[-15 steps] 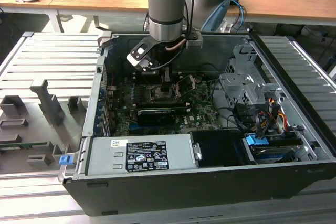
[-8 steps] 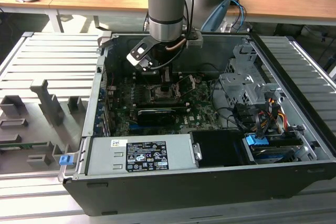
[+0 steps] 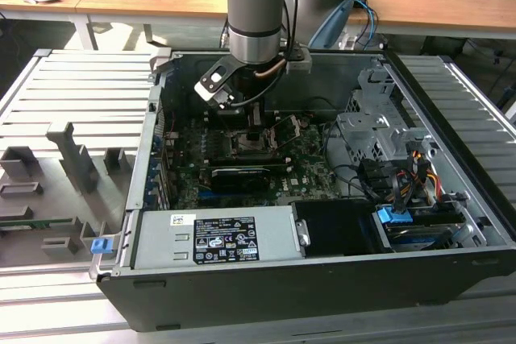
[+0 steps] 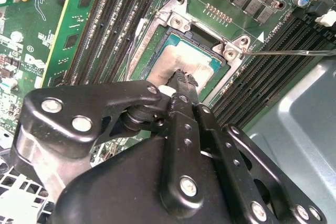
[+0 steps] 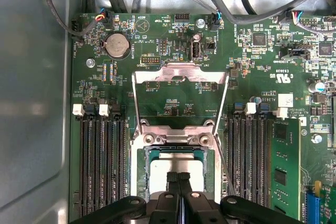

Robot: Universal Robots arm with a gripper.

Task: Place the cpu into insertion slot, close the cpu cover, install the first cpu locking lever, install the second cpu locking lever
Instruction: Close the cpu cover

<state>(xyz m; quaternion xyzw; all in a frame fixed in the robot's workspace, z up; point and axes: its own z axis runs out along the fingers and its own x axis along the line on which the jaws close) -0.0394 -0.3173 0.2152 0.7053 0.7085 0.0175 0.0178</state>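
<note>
Gripper [image 5: 178, 176] was clenched, fingertips pressed together w/ nothing between them, tips at the cpu [image 5: 157, 169] face in the first wrist view (touching or just above, couldn't tell). Cpu sat flat inside the insertion slot [image 5: 143, 157] on the green motherboard [image 5: 173, 106]. Cpu cover [image 5: 181, 73] lay swung open, clear of the slot. Thin locking lever [image 4: 294, 52] stuck out sideways.
</note>
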